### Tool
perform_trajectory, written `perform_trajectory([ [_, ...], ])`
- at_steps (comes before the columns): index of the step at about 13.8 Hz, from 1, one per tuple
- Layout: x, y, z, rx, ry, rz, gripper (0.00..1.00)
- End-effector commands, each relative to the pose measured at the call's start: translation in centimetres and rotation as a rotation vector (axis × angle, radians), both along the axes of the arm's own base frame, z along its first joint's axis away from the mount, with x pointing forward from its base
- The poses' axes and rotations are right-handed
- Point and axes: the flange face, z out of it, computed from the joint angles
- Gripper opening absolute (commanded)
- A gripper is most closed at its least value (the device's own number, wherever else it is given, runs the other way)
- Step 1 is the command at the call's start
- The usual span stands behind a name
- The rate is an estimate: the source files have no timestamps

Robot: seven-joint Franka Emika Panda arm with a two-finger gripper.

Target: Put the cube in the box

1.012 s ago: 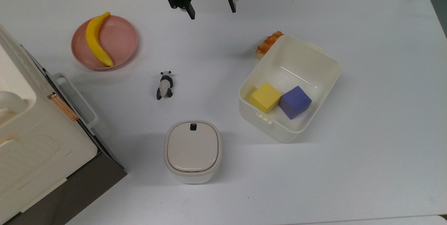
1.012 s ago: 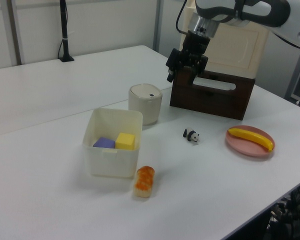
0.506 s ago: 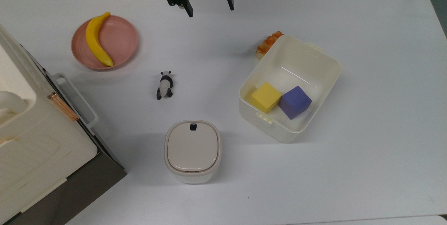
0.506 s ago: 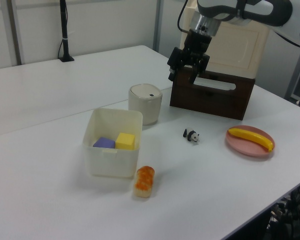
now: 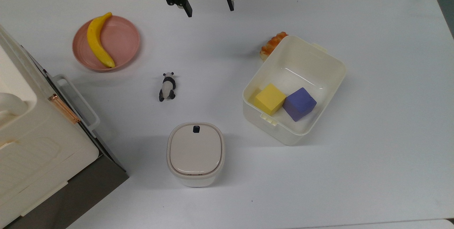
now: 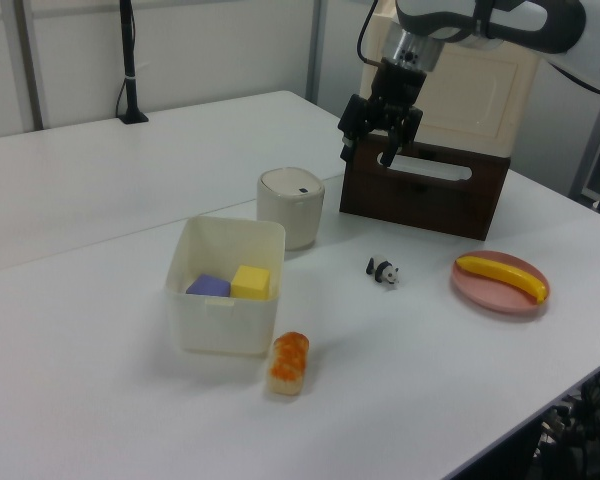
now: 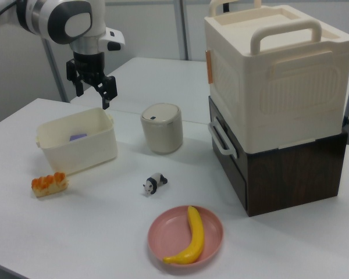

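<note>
We find the cube [image 5: 270,98] resting inside the box [image 5: 331,65], touching the purple cube [image 5: 299,104] — placement looks complete. The gripper [image 5: 207,8], jaws wide and empty, has drawn further off over the past second — high above the desk [image 5: 372,151], well apart from the box.

The cube [image 5: 270,98] lies in the box [image 5: 330,87] touching a purple cube [image 5: 299,103]; the claw [image 5: 209,9] hangs empty, fingers spread.

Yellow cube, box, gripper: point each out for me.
yellow cube [image 5: 270,98], top view, its top face.
box [image 5: 330,55], top view, its bare rim.
gripper [image 5: 207,8], top view, midway between its open fingertips.
</note>
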Motion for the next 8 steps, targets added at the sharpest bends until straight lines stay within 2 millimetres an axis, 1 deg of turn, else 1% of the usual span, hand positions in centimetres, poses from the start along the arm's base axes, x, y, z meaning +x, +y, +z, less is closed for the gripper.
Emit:
perform_trajectory([
  [1,-0.77,-0.56,0.98,-0.029,-0.003,0.001,1.00],
  [8,-0.76,-0.18,0.78,-0.044,0.000,0.009,1.00],
])
